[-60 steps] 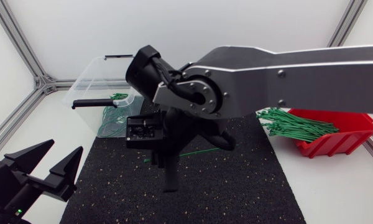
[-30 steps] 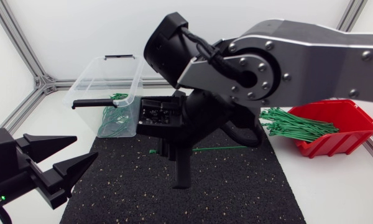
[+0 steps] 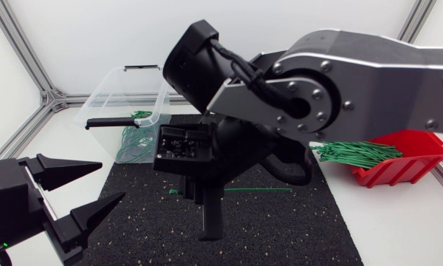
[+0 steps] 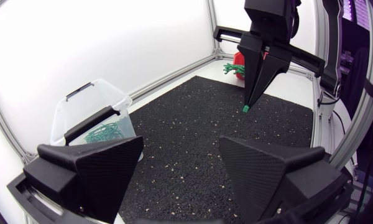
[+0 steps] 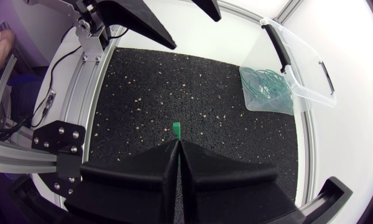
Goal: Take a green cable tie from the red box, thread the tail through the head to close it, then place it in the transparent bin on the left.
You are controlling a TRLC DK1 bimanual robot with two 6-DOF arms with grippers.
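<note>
Since 1 s ago: left gripper (image 3: pixel 107 182) swung in over the mat's corner and its fingers spread wider; right gripper (image 3: pixel 210 233) and its tie shifted toward the mat's near edge.
Right gripper: my arm comes in from the right, over the middle of the black mat (image 3: pixel 295 229). Fingers point down and are pressed together, pinching one green cable tie (image 3: pixel 258 190).
Cable tie: straight, not looped, showing as a thin line on both sides of my fingers. In the right wrist view the cable tie (image 5: pixel 176 129) pokes out just past the fingertips. Whether it touches the mat: cannot tell.
Left gripper: at the mat's near left corner, fingers wide apart and holding nothing, tips aimed toward the right gripper (image 4: pixel 255 87).
Transparent bin (image 3: pixel 103 92): just beyond the mat's far left corner, with looped ties (image 3: pixel 136 144) inside.
Red box (image 3: pixel 406 171): right of the mat, with spare ties (image 3: pixel 347 151) bunched over its edge toward the mat.
</note>
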